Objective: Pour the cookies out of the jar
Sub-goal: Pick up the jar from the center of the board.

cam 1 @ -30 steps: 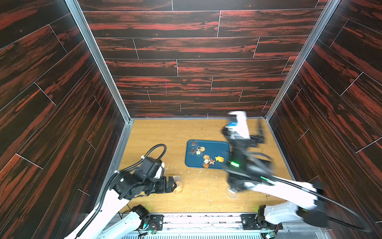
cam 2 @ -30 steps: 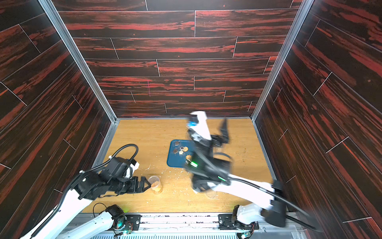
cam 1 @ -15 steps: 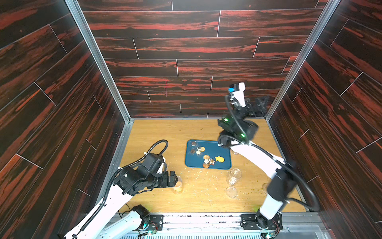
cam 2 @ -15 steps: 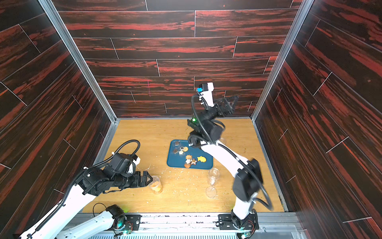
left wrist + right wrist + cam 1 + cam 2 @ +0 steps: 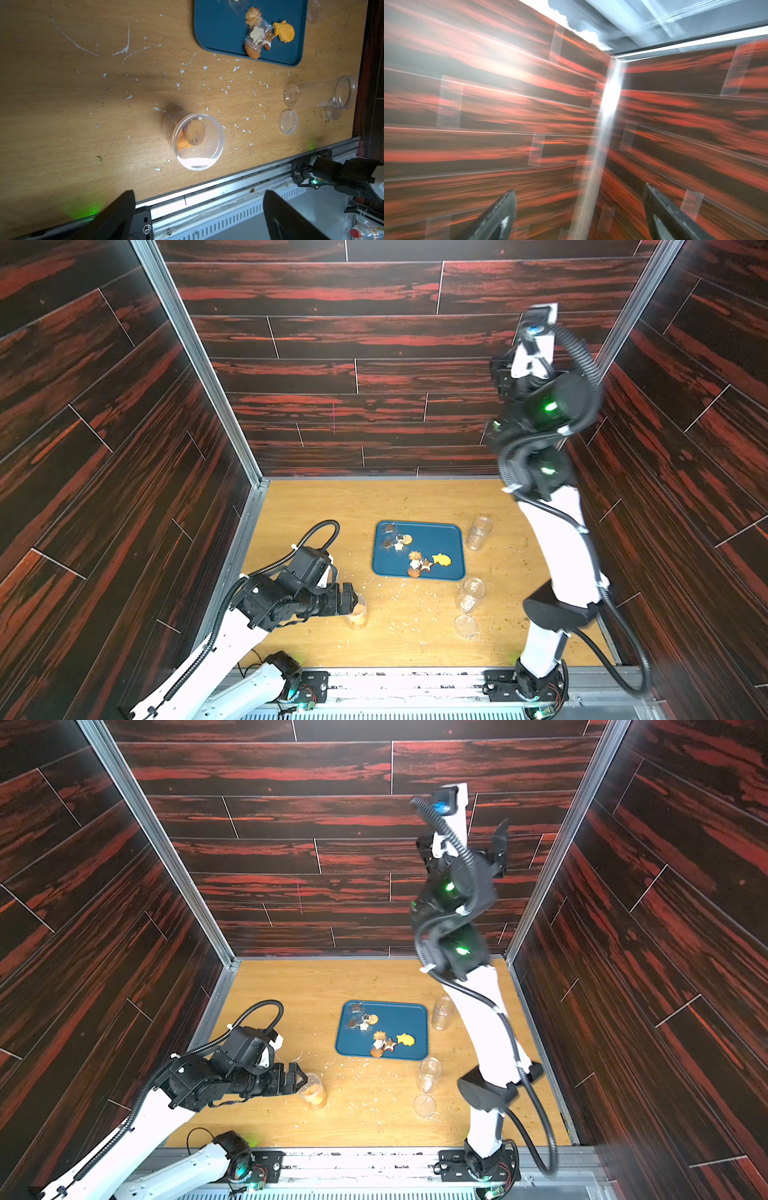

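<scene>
Left wrist view shows the left gripper [image 5: 198, 193] wide open, empty, aimed at the upright jar [image 5: 198, 158] of cookies [image 5: 194, 133] for a likely grasp, right gripper [image 5: 579, 190] likewise open, raised clear.

Your tray [image 5: 442, 533] mid-table, cookies [image 5: 419, 563] on it, a jar [image 5: 358, 615] holding more to its left, nearer the front rail [image 5: 415, 681], empty jars [image 5: 478, 533] along its right.

Dark red-streaked plank walls [image 5: 353, 377] on three sides — pale wooden floor [image 5: 332, 506], scratched — metal corner posts [image 5: 199, 364].
</scene>
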Robot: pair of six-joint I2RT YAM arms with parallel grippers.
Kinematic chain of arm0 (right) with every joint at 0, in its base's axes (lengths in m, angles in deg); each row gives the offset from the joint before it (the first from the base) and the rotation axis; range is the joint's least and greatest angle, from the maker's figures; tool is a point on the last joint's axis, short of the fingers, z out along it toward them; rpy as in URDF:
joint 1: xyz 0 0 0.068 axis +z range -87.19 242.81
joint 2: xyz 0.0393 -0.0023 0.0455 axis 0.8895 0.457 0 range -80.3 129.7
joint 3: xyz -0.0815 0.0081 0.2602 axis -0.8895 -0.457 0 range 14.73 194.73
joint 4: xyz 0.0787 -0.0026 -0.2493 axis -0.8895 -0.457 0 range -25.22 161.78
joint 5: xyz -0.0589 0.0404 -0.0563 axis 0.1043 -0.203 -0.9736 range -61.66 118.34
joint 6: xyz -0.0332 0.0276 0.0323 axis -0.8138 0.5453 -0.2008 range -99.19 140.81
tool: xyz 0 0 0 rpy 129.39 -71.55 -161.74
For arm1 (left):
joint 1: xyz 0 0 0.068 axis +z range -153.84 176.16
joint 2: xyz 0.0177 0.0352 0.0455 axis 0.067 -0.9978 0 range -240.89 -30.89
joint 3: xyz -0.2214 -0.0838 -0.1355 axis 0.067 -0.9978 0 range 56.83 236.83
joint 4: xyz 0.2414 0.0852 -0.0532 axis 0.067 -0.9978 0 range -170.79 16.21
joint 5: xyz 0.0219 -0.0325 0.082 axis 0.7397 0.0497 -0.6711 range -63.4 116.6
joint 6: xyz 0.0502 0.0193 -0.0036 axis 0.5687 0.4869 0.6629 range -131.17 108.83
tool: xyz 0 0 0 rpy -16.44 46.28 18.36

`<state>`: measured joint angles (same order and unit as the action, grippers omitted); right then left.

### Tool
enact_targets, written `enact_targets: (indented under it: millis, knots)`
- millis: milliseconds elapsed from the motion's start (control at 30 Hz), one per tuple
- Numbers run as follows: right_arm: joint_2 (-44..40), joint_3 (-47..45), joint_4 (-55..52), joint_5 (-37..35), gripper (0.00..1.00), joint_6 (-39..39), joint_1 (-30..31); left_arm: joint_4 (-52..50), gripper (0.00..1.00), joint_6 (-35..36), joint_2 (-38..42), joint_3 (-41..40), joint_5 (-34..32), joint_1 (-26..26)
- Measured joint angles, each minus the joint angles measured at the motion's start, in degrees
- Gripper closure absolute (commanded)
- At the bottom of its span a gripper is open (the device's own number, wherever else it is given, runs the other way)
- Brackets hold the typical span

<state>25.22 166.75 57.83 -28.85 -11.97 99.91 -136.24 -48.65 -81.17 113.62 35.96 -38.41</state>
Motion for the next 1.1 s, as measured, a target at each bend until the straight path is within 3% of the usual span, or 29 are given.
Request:
enact_targets:
  millis: [133, 267, 433, 533, 667, 867, 1100]
  knots:
    - [-3.0, -2.7, -24.3, 22.4, 0.05, 23.5, -1.6, -0.4, 0.00, 0.5, 0.0, 0.0, 0.2, 0.0]
    - [-4.9, -15.4, -40.9, 45.6, 0.08, 39.8, -2.3, -3.0, 0.00, 0.7, 0.7, 0.9, -2.6, 0.1]
    - [-5.9, -36.9, -50.2, 59.1, 0.07, 49.6, 1.7, -7.2, 0.00, -1.4, 7.7, 5.6, -11.3, 0.2]
    - [-6.1, -46.2, -52.1, 61.1, 0.02, 52.9, 7.3, -9.4, 0.00, -3.1, 13.6, 8.6, -16.0, 0.3]
    - [-5.1, -48.5, -52.3, 60.6, 0.01, 55.1, 18.4, -12.1, 0.00, -5.1, 20.7, 10.6, -22.5, 0.3]
    - [4.3, -40.9, -51.1, 59.2, 0.02, 56.5, 31.2, -14.1, 0.00, -7.0, 26.1, 12.3, -27.1, 0.3]
    - [16.7, -26.7, -54.7, 54.6, 0.02, 57.4, 36.2, -16.9, 0.00, -8.3, 28.1, 13.1, -28.5, 0.3]
